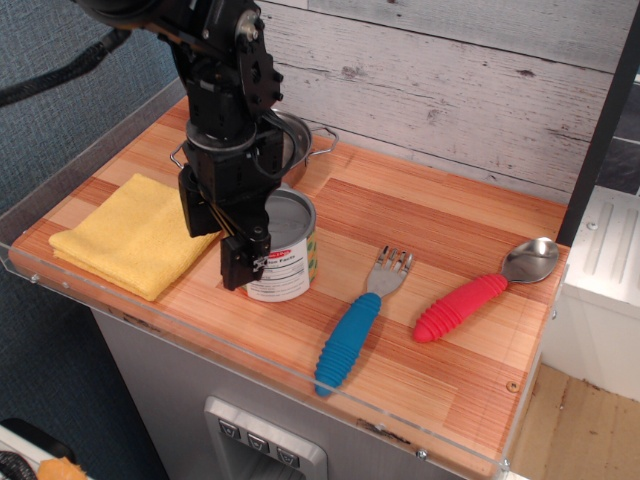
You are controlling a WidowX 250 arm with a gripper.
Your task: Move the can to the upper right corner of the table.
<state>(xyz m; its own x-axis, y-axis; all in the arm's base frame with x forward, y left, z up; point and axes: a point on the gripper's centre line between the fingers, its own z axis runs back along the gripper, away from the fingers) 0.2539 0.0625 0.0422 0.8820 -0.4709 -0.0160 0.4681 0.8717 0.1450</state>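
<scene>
Yellow cloth (135,238) at left on table (450,400). Pincer (222,232) spread wide, one finger (243,262) against the label of the can (283,252), nothing gripped. Can upright, axis vertical, left of centre. Steel pot (290,145) behind. Blue fork (355,330), red spoon (480,290) right. Plank wall behind.

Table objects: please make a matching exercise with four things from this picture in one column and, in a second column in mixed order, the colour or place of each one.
Column one:
1. can
2. cloth
3. fork
4. spoon

Column two:
A. red handle, nearest to the right end of the table
B. blue handle, between the can and the spoon
C. yellow, folded, at the left end
D. grey top and white label, right beside the gripper

Pairs: 1-D, 2-C, 3-B, 4-A
</scene>
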